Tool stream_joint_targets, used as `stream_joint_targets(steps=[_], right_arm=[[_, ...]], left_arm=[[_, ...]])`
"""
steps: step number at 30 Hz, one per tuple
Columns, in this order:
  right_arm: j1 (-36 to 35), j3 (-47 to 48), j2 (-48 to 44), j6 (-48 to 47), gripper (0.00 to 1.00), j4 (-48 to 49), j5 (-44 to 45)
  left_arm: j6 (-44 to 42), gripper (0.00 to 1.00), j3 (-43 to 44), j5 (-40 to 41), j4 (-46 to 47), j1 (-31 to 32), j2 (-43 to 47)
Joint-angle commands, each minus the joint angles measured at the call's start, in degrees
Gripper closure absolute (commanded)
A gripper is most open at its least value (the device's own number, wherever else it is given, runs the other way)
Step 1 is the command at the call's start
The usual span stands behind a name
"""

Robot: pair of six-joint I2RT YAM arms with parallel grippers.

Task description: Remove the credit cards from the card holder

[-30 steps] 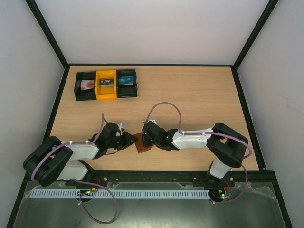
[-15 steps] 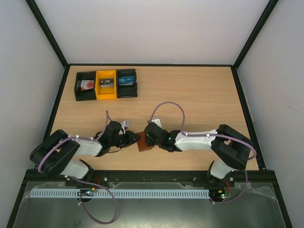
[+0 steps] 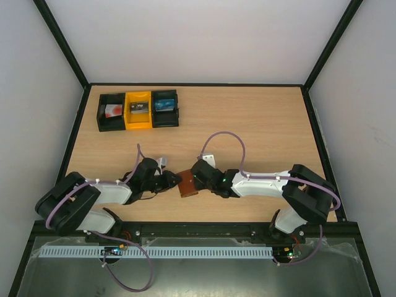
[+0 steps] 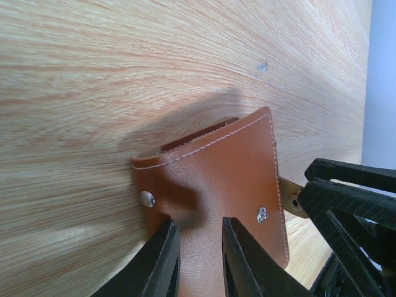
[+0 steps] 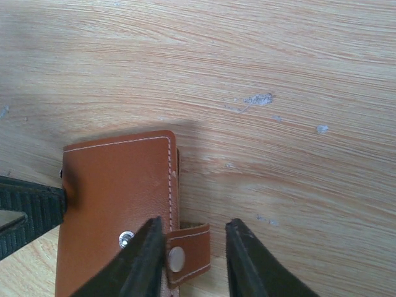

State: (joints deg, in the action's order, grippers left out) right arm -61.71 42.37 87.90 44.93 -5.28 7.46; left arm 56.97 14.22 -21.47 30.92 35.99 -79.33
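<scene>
One card holder (image 3: pixel 187 184), three bins (image 3: pixel 138 125), two arms (image 3: pixel 108 193).

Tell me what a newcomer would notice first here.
The left gripper and right gripper meet at a closed brown wallet by the table's near edge, one at each end. The right one's jaws straddle the snap tab. Three bins, black, yellow, black, sit far left.

**Operator:** Location of the card holder (image 3: pixel 187 184)?

**Technician:** On the bench (image 3: pixel 260 124), near the front edge, between the two arms. The left jaws are at its left side and the right jaws at its right. Its tab (image 5: pixel 187 253) sits between the right jaws.

**Operator:** And the bins (image 3: pixel 138 110)?

**Technician:** Three side by side in the far left corner, well apart from the card holder.
</scene>
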Motion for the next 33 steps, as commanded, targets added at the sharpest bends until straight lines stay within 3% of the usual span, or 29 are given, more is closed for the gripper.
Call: stream_joint_targets(steps=[1,5,17,22,25,33], right_arm=[[-0.2,0.29,-0.55,0.13,0.69,-1.95,0.72],[-0.16,1.02,0.43,-0.68,0.68,-2.54,1.06],[-0.19,1.33,3.24,-1.07,0.75,-3.01,1.55],[-0.16,0.98,1.71,-0.76,0.95,-3.35,3.21],[-0.17,0.88,0.07,-0.36,0.98,-3.42,3.12],[-0.16,0.09,-4.66,1.43,0.98,-1.34,-0.99]], left_arm=[[-1.32,0.78,-1.39,4.42,-9.01,-0.21,0.18],[-1.38,0.78,-1.15,4.4,-9.61,-0.3,0.56],[-2.04,0.78,-0.24,5.3,-12.28,-0.28,2.6],[-2.52,0.76,0.53,5.21,-14.45,-0.29,4.85],[-3.28,0.69,1.37,6.18,-17.23,-0.25,8.72],[-6.57,0.39,6.49,8.27,-29.23,-2.21,20.46]])
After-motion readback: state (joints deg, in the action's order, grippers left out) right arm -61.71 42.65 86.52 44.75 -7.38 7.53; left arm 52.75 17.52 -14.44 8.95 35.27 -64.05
